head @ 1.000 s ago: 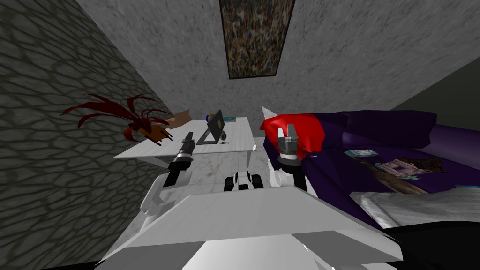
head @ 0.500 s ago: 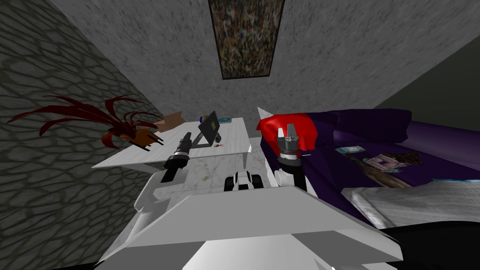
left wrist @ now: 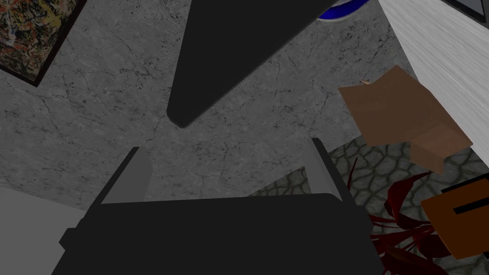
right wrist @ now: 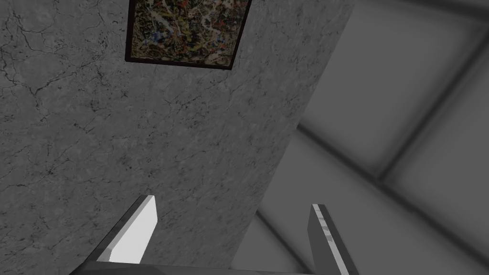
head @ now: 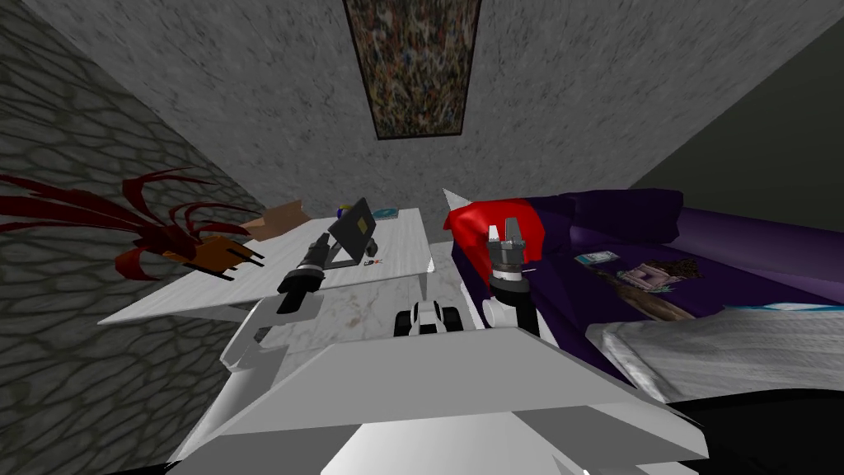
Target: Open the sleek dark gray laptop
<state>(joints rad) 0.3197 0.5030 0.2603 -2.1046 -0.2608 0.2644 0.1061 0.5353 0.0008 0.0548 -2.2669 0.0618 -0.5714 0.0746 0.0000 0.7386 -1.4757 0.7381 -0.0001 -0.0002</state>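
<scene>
Head view: the dark grey laptop [head: 353, 233] stands on a white table [head: 206, 287] with its lid partly raised. The left gripper [head: 321, 242] is just beside it, and the right gripper [head: 504, 231] is lifted before a red cushion [head: 471, 227].

Left wrist view: the fingers are spread, and the lid's flat, matte corner lies just beyond them. It is likely thin, stiff and light, best taken at its free edge. A brown cardboard box [left wrist: 406, 114] sits nearby.

Right wrist view: the fingers are spread, holding nothing.

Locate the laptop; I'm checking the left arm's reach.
Head view: the laptop sits on the white table at my left, just beyond the left gripper.
</scene>
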